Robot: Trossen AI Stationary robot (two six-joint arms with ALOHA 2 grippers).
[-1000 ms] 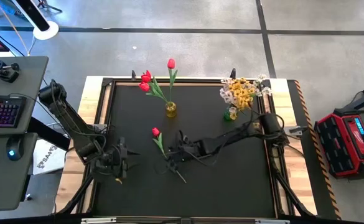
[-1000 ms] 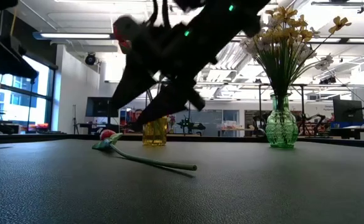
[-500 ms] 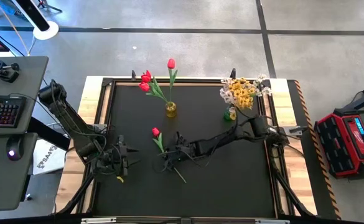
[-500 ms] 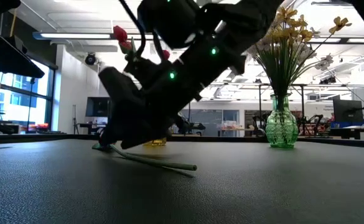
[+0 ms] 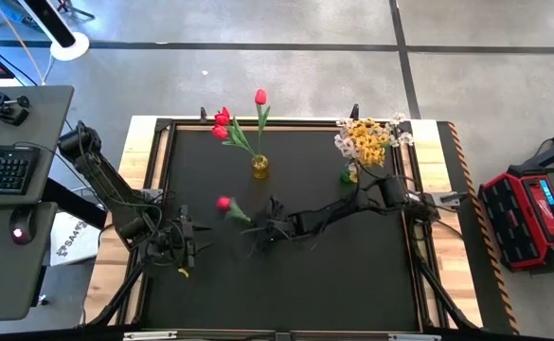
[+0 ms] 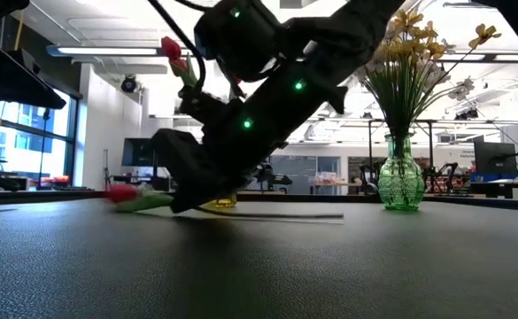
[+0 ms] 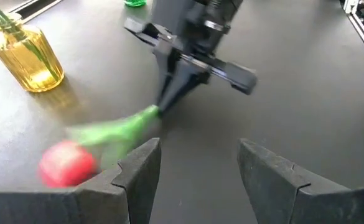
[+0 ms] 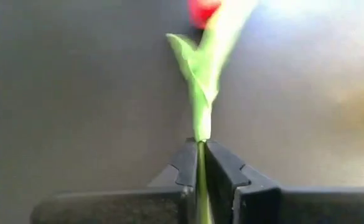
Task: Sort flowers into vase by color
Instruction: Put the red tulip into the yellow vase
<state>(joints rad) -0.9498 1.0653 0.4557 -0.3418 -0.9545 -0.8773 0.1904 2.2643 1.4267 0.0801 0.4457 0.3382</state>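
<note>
Red at its bud and green along its stem, a single tulip (image 5: 223,203) sits pinched in the right gripper (image 5: 258,232) near the middle of the black table (image 5: 352,284). The right wrist view shows the two dark fingers (image 8: 188,163) pressed together with the stem clamped between them, the bud pointing away from the wrist. In the low view the stem (image 6: 285,214) runs almost level just above the mat, with the bud (image 6: 119,191) at its left end. The left gripper (image 5: 184,248) waits at the near left part of the table, its fingers (image 7: 138,171) spread wide with nothing between them, looking across at the held tulip.

Toward the far edge stands a small yellow glass vase (image 5: 259,168) holding three more red tulips (image 5: 222,121). To its right, a green vase (image 6: 400,184) carries a mixed bunch of yellow and white blossom sprays (image 5: 369,142). Both vases stand well apart from the grippers.
</note>
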